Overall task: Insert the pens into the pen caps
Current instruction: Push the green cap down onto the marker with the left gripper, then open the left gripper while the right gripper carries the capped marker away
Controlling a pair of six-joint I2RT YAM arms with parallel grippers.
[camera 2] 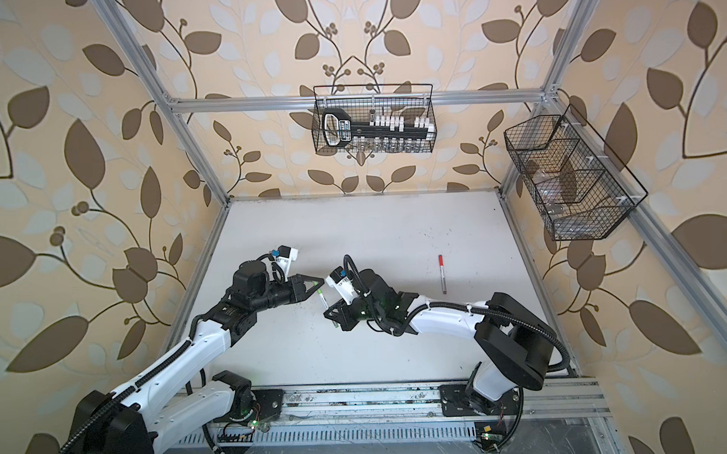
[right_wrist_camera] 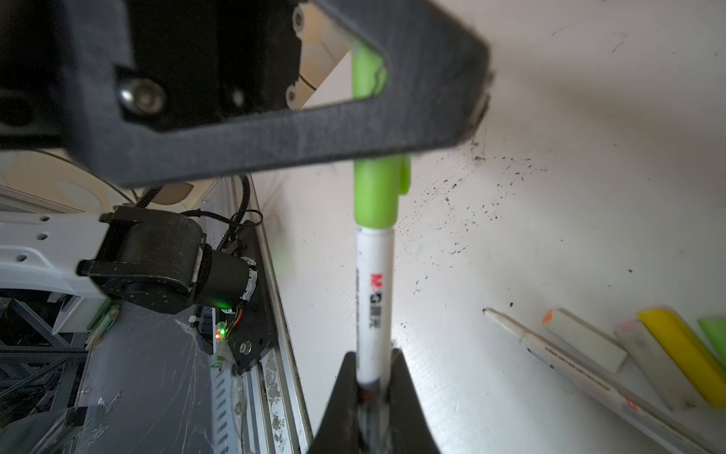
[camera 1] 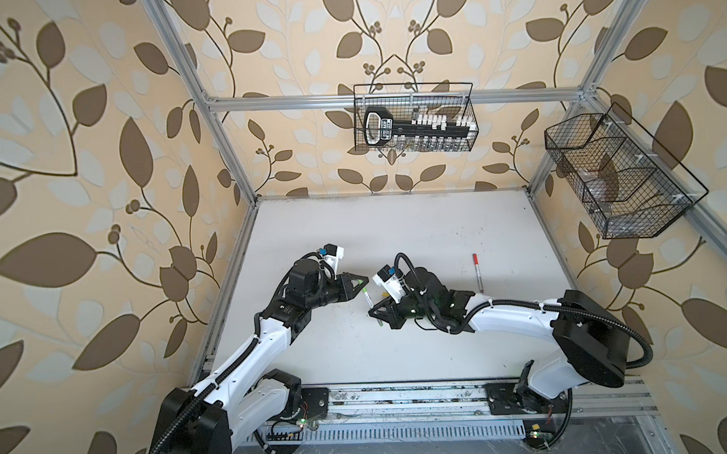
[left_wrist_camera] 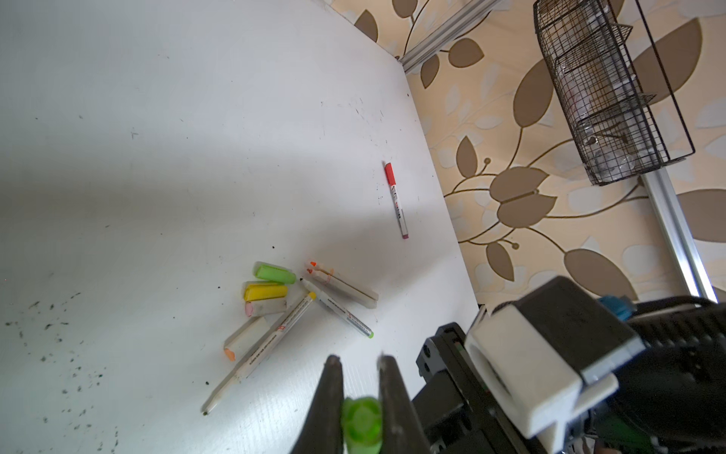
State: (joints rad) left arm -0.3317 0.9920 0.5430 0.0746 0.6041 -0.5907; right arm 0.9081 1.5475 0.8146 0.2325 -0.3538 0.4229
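My right gripper [right_wrist_camera: 375, 355] is shut on a white pen [right_wrist_camera: 373, 291] with dark print, holding it above the table. A green pen cap [right_wrist_camera: 375, 192] sits over that pen's far end. My left gripper [left_wrist_camera: 359, 359] is shut on this green cap [left_wrist_camera: 361, 422], one finger [right_wrist_camera: 275, 133] crossing it. In both top views the two grippers meet at mid-table, left [camera 1: 361, 283] and right [camera 1: 377, 315], with the pen [camera 1: 367, 299] between them. Loose on the table lie a green cap [left_wrist_camera: 275, 273], a yellow cap [left_wrist_camera: 265, 291], a whitish cap [left_wrist_camera: 267, 308] and uncapped pens [left_wrist_camera: 271, 342].
A red-capped pen [camera 1: 478, 274] lies alone beyond the right forearm. Two translucent pointed pens [left_wrist_camera: 345, 289] lie beside the loose pile, which the right arm hides in both top views. Wire baskets hang on the back wall [camera 1: 414, 118] and right wall [camera 1: 613, 173].
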